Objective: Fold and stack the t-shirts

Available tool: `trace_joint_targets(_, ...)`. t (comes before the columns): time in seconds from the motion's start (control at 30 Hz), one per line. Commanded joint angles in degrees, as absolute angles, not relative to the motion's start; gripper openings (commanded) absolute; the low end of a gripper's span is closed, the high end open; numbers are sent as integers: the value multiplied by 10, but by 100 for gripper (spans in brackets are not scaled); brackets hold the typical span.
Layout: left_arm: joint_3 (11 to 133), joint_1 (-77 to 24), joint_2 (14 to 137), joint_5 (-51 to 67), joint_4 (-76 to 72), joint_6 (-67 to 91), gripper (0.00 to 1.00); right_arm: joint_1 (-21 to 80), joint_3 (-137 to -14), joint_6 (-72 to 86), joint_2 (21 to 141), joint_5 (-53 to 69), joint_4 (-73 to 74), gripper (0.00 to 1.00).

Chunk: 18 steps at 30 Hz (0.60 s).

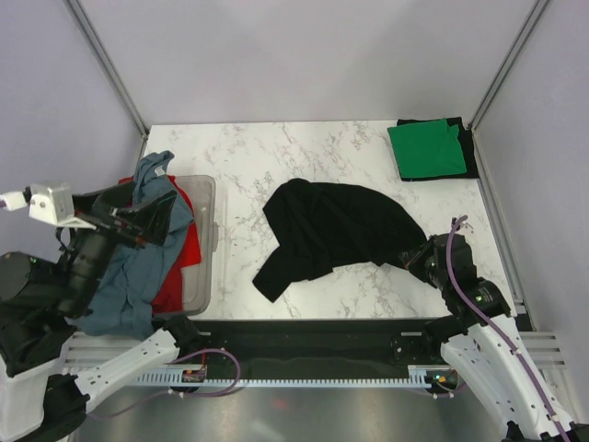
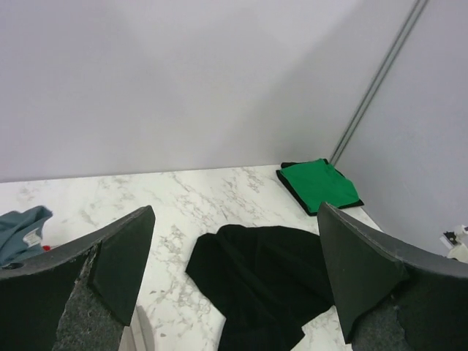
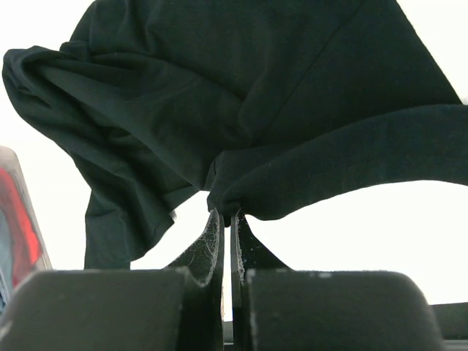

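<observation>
A black t-shirt [image 1: 331, 230] lies crumpled in the middle of the table; it also shows in the left wrist view [image 2: 270, 285]. My right gripper [image 1: 416, 255] is shut on its right edge, the cloth [image 3: 241, 146] pinched at the fingertips [image 3: 219, 227]. A folded green t-shirt [image 1: 425, 149] lies on a folded black one at the far right corner, also in the left wrist view [image 2: 318, 184]. A grey-blue t-shirt [image 1: 138, 267] and a red t-shirt [image 1: 184, 253] hang in the bin at left. My left gripper [image 1: 152, 221] is open and empty above the bin.
The translucent grey plastic bin [image 1: 204, 244] stands at the table's left edge. Metal frame posts [image 1: 110, 69] rise at the far corners, with grey walls behind. The table's front edge [image 1: 313, 322] runs just before the arm bases.
</observation>
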<state>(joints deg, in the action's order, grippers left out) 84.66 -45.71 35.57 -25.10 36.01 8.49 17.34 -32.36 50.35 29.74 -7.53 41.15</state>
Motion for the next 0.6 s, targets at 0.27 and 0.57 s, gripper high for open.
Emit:
trace_joint_targets(0.27, 713, -456, 392, -273, 540, 172, 100, 171, -315, 510, 299, -54, 393, 0)
trace_joint_targets(0.57, 592, -470, 673, -59, 352, 311, 89, 172, -301, 512, 296, -58, 398, 0)
